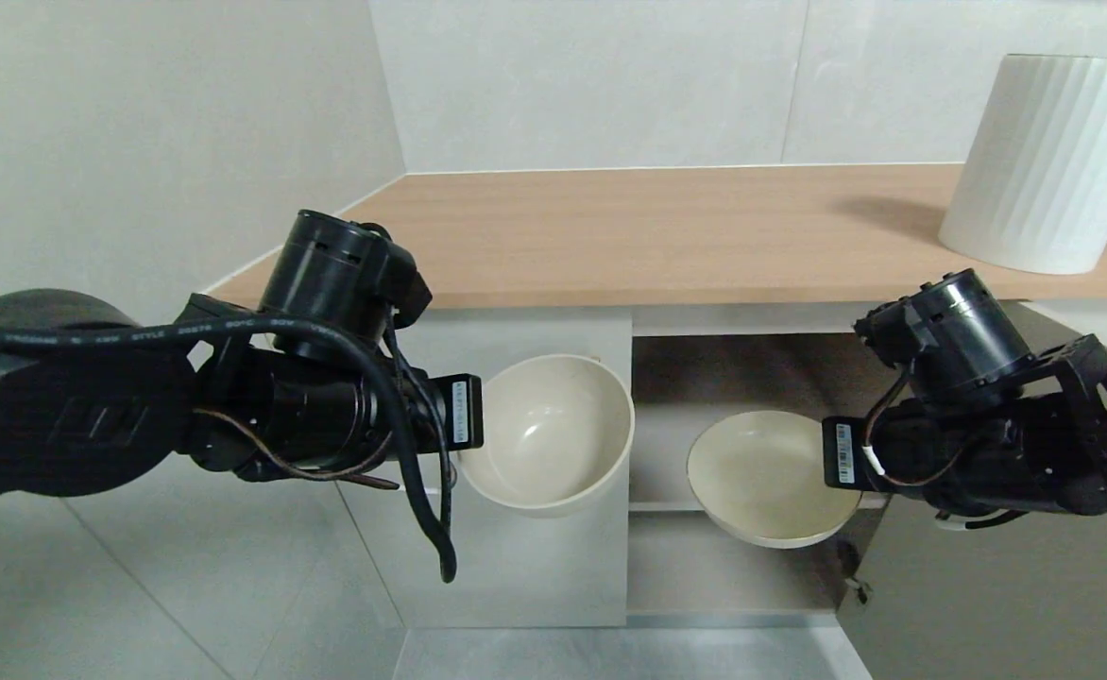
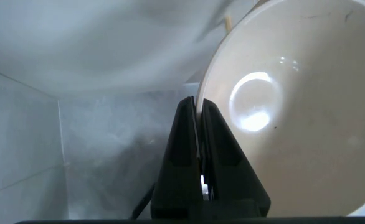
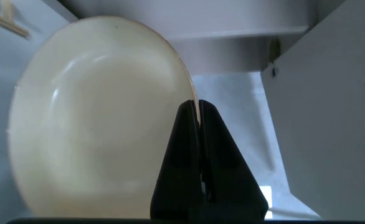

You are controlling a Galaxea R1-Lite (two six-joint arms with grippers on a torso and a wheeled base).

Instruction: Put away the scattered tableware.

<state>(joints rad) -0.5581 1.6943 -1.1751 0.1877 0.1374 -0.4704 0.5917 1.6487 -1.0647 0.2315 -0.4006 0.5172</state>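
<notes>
Both claws are loaded here. The left gripper is pinched shut on the rim of the deep cream bowl, with the rim running between its two fingers. The right gripper is clamped the same way on the shallow cream bowl (could be a deep plate, hard to call). Both are up in the air, tilted so their insides face the head camera, just below the wooden countertop. The deep one hangs in front of the closed cabinet door. The shallow one is in front of the open compartment, about level with its shelf.

Handling guess: stiff, smooth, glossy, probably light. A rim pinch could slip or swivel, and a knock on an edge might chip it. The rim is really the only place to grab.

Room-wise, the opening is hemmed in by the countertop's front edge above, the closed door's edge on one side and the open door on the other. The shallow bowl lines up already, while the deep one would need to shift across first. The ribbed white container on the counter is well out of the way.
</notes>
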